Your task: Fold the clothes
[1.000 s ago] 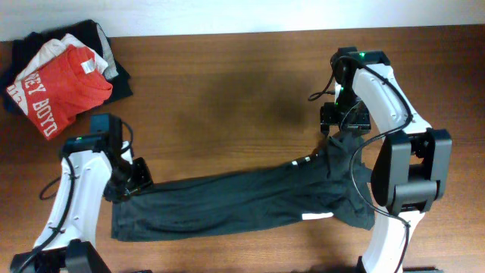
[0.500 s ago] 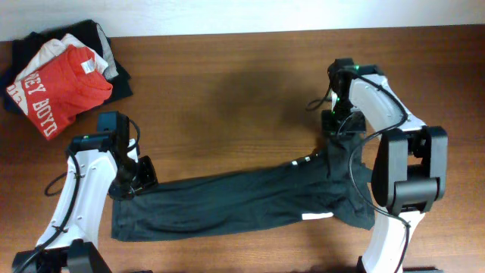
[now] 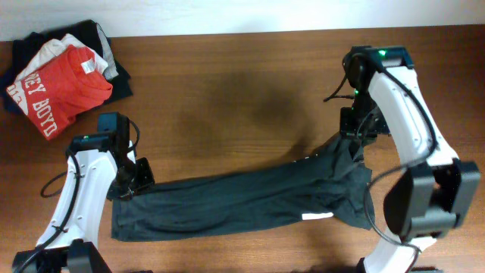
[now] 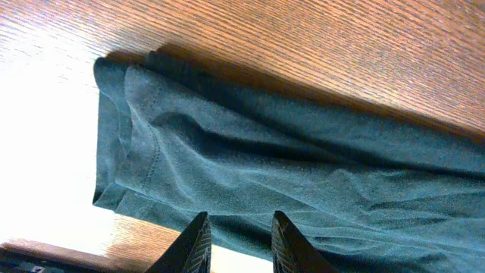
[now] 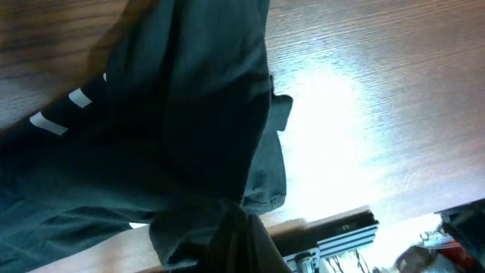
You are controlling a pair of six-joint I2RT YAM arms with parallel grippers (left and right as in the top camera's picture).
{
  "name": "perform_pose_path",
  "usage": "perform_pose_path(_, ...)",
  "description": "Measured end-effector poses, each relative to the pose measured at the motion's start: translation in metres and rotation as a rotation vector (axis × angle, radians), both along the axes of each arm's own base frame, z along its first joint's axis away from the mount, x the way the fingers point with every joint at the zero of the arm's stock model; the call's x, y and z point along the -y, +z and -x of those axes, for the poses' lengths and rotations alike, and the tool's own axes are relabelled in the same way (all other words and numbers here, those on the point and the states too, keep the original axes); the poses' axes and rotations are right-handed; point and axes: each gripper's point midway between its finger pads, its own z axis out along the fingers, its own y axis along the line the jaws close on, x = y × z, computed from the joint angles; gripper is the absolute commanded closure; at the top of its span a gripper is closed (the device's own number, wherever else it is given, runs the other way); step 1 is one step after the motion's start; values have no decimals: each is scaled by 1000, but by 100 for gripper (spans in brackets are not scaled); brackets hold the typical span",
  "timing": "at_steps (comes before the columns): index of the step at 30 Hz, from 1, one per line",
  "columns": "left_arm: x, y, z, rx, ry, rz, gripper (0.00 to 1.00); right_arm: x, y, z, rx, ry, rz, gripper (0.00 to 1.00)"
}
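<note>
The clothes, a dark charcoal T-shirt, lie as a long band across the front of the table, with a white mark near the right end. My right gripper is shut on the band's upper right end, which rises off the table in a bunched peak. In the right wrist view the closed fingers pinch dark cloth that hangs away from them. My left gripper is at the band's left end. Seen from the left wrist, the left gripper has its fingers apart over the near hem of the shirt.
A pile of folded pieces topped by a red T-shirt with white lettering sits at the back left corner. Bare wooden table stretches behind the band. A metal frame rail shows beyond the table's edge in the right wrist view.
My right gripper has shut on the shirt's right end and moved right, pulling that end up. The left fingers have drawn closer together; the left arm has shifted only slightly.
</note>
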Motion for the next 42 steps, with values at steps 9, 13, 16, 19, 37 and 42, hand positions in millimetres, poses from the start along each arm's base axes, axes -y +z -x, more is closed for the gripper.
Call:
perform_pose_path(9, -14, 2, 25, -100, 64, -40, 83, 18, -39, 85, -189, -98, 107, 62)
perform_pose_path(13, -16, 4, 35, -136, 83, -41, 57, 18, -38, 95, -225, -114, 108, 21)
perform_pose_path(16, -15, 4, 38, -150, 96, -40, 39, 17, -39, 94, -223, -113, 102, 10)
perform_pose_path(19, -13, 4, 37, -146, 98, -30, 69, 6, -47, 80, -166, -102, 26, 10)
perform_pose_path(37, 29, 43, -23, 53, -75, 82, 22, -123, -98, 62, -16, 355, -424, 94)
perform_pose_path(42, 28, 42, -23, 49, -75, 77, 22, -114, -98, 81, -94, 335, -347, 96)
